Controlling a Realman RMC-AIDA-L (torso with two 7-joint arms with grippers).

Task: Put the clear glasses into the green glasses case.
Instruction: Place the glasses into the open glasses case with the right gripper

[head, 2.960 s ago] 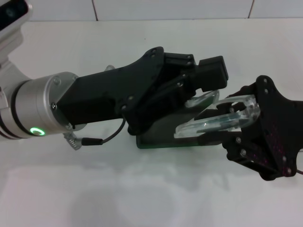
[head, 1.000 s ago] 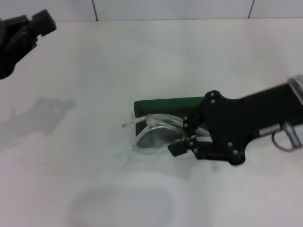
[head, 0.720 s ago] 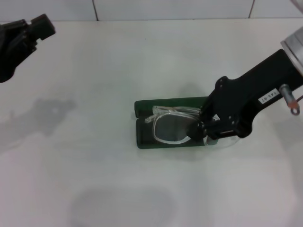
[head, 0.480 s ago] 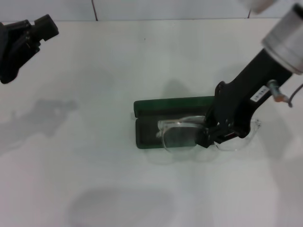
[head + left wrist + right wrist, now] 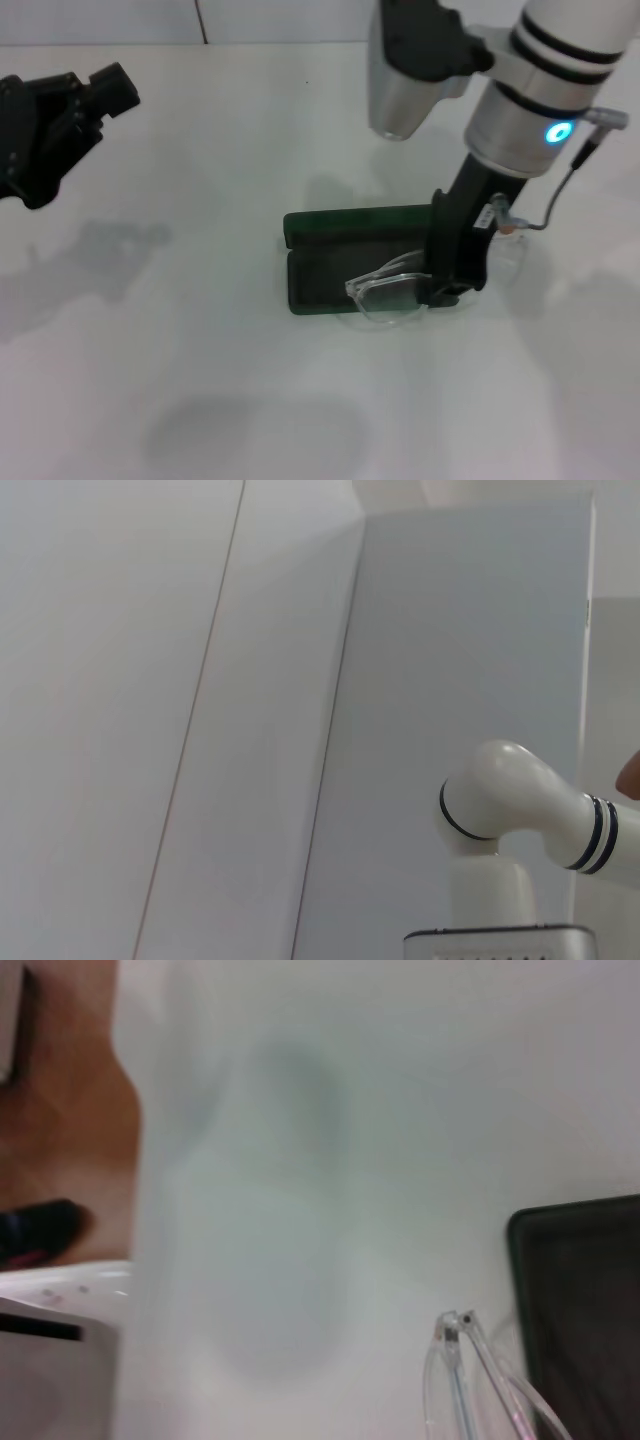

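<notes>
The right tool (image 5: 450,292) grips the glasses (image 5: 388,297) at the open case's (image 5: 330,272) right end, lens overhanging its front edge. Left tool (image 5: 60,125) parked far left, closed.

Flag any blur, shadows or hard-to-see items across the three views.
Head view: sharp; soft arm shadows fall on the white table, and the clear glasses almost vanish against it beside the green glasses case, under the right hand. Right wrist view: soft, hazy grey smear mid-frame. Left wrist view: evenly lit wall and a white robot arm; the left hand idles far left.
</notes>
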